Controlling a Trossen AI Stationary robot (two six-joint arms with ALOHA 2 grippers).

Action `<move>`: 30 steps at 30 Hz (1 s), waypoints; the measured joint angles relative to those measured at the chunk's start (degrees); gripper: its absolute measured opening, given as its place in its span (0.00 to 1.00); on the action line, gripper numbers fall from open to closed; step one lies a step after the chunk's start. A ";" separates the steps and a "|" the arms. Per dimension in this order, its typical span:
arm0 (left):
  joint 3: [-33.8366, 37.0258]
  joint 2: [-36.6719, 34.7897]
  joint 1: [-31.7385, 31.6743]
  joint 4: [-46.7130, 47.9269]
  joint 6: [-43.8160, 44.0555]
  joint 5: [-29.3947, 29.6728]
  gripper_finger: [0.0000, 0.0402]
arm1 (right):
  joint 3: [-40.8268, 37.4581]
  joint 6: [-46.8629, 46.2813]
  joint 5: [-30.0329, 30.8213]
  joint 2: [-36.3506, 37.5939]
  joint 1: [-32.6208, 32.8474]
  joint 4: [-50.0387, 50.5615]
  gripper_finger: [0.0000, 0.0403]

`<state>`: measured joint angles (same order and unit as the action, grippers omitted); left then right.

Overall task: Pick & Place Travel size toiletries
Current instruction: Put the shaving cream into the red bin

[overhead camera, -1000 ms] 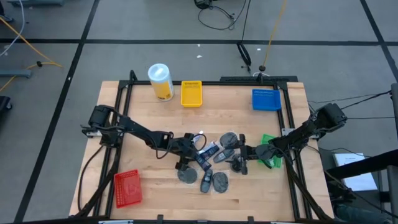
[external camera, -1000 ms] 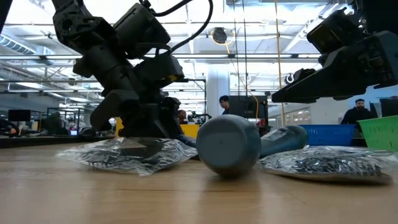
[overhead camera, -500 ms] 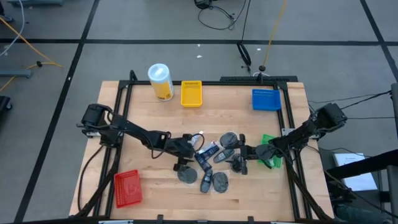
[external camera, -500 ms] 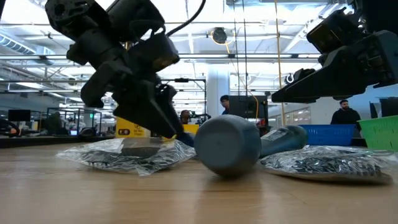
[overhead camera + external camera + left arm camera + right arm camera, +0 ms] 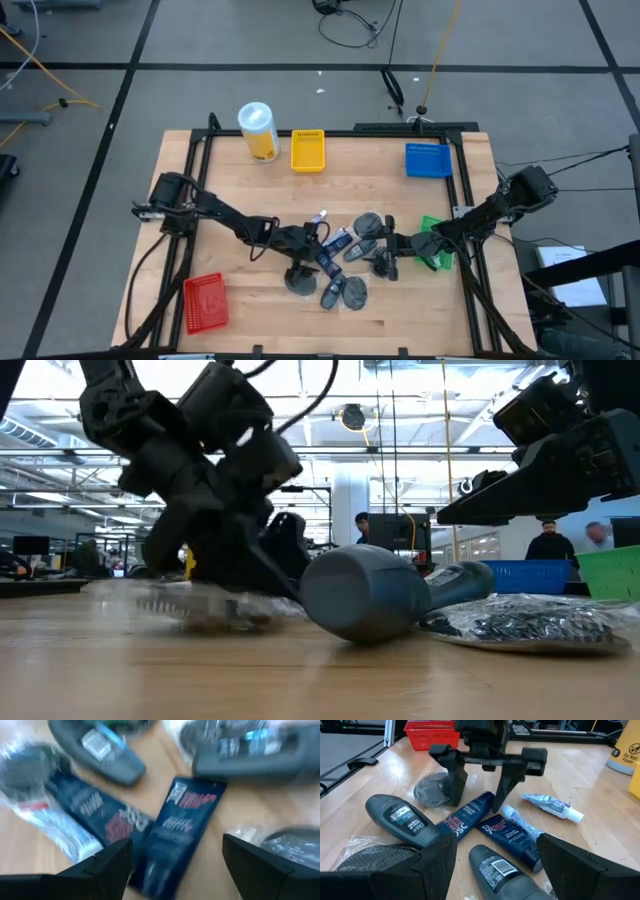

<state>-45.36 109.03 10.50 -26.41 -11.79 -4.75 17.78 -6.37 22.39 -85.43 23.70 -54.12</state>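
The toiletries lie in a loose cluster mid-table (image 5: 340, 262): dark blue packs (image 5: 465, 817), dark grey bottles (image 5: 397, 817), a white tube (image 5: 550, 805) and bagged grey discs (image 5: 432, 790). My left gripper (image 5: 303, 250) is open and low over the cluster's left side. Its fingers stand on either side of a dark blue pack (image 5: 175, 830), one beside a bagged disc. My right gripper (image 5: 392, 248) is open at the cluster's right side. It is held above a grey bottle (image 5: 495, 865) without touching it. My left gripper (image 5: 474, 806) points down from above among the toiletries. One finger (image 5: 454, 787) stands by the bagged disc and the other (image 5: 501, 795) by the upper end of the dark blue pack (image 5: 484, 800). I cannot tell whether either finger touches them.
A yellow canister (image 5: 259, 131), a yellow tray (image 5: 308, 150) and a blue tray (image 5: 428, 160) stand along the far edge. A green tray (image 5: 435, 245) sits under the right arm and a red tray (image 5: 205, 302) at the near left corner. People move in the room beyond the table.
My left gripper has tipped and swung over the cluster's left side, then come back more upright and low, staying open. In the low view the bagged disc beneath it is smeared with motion and the grey bottle beside it has shifted slightly left.
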 joint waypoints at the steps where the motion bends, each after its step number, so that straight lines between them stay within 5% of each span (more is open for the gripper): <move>1: 0.00 0.68 0.00 -0.84 -0.01 0.02 0.74 | 0.00 -0.02 0.00 0.00 0.00 -0.01 0.66; 20: -0.02 -3.32 0.54 2.93 1.80 0.31 0.28 | 0.00 0.00 0.00 0.00 0.00 0.09 0.66; 30: -0.04 -23.69 6.41 19.84 10.33 11.10 0.36 | 0.00 0.00 0.00 0.00 0.00 -0.19 0.66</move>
<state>-45.41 85.33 16.91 -6.56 -1.46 6.35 17.78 -6.37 22.39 -85.43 23.70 -54.31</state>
